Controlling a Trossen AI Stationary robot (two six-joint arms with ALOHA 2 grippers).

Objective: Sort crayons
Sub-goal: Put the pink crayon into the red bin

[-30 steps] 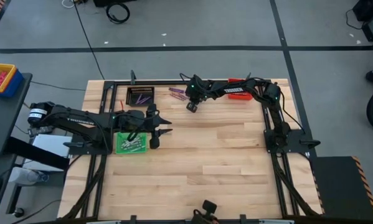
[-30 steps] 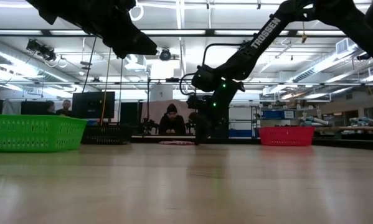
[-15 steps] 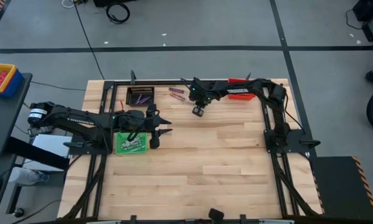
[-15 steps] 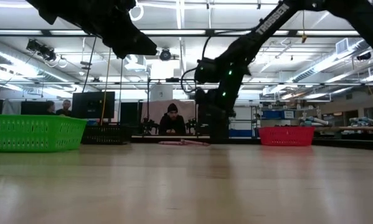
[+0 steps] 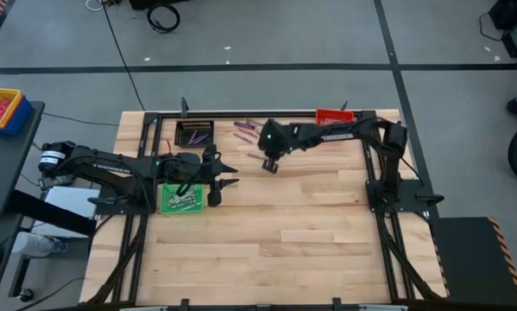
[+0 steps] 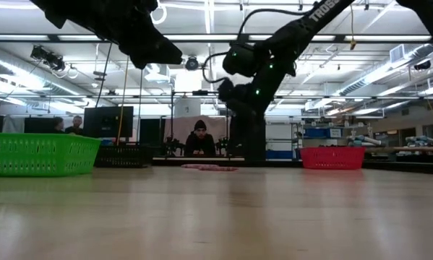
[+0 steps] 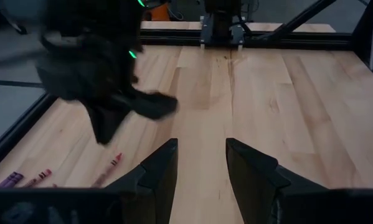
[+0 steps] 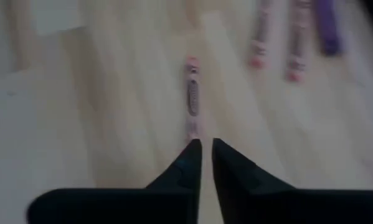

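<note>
A pinkish-red crayon (image 8: 192, 99) lies flat on the table just ahead of my right gripper (image 8: 207, 144); it also shows in the left wrist view (image 7: 111, 164). My right gripper (image 5: 269, 165) hangs over the table's far middle. Its fingers are almost together, with only a thin slit between them and nothing in it. More loose crayons (image 5: 245, 129), purple and pinkish-red, lie beyond it (image 8: 295, 43). My left gripper (image 5: 226, 178) is open and empty, held above the table beside the green bin (image 5: 182, 199), which holds pale crayons.
A black bin (image 5: 194, 132) with purple crayons stands at the far left. A red bin (image 5: 333, 117) stands at the far right. The black frame rail (image 5: 241, 113) runs along the far edge. Bare wood (image 5: 310, 233) fills the near half. People sit beyond the table (image 6: 200, 139).
My right gripper has moved away from the loose crayons toward the table's near edge, its elbow shifting a little to the right. My left arm has kept still.
</note>
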